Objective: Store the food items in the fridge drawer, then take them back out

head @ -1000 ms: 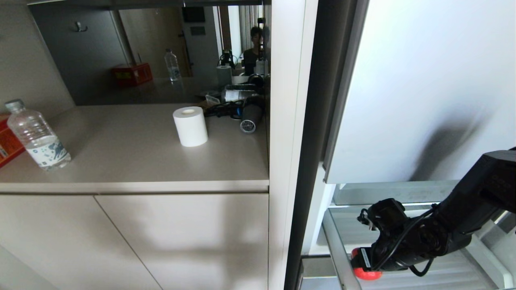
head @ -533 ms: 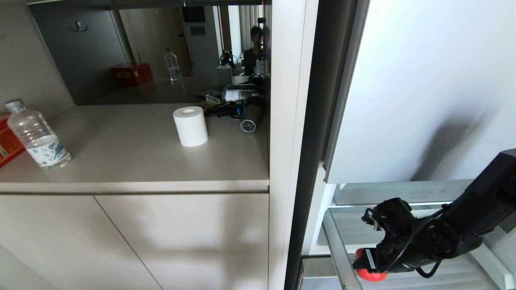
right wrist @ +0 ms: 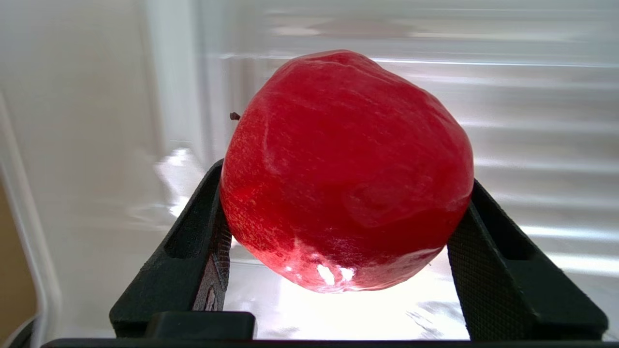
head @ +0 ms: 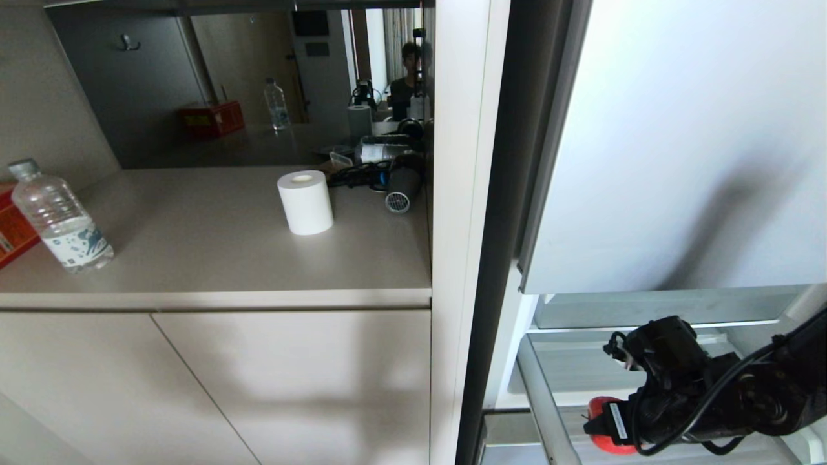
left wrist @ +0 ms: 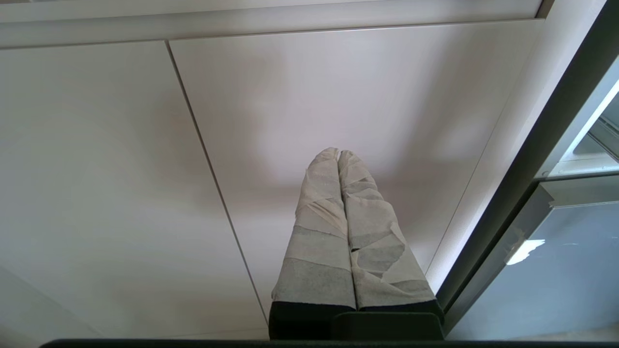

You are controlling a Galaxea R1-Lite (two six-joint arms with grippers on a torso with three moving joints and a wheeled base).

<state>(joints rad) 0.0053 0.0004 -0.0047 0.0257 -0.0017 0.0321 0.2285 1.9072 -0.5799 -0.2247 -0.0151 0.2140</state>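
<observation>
The red apple [head: 604, 426] shows only as a sliver in the head view, the rest hidden behind the right gripper [head: 610, 423], its lower rim just above the bottom edge; the fridge drawer [head: 549, 413] runs off that edge; an orange box [head: 11, 229] on the counter [head: 213, 252] is cropped at the left edge.

The apple [right wrist: 346, 169] is glossy deep red with faint paler streaks. The gripper fingers [right wrist: 488, 270] clasping it are black with cross-hatched pads. Behind, at 12 o'clock, the drawer floor [right wrist: 532, 121] is clear with pale ribbed stripes. The toilet roll [head: 305, 201] is white.
</observation>
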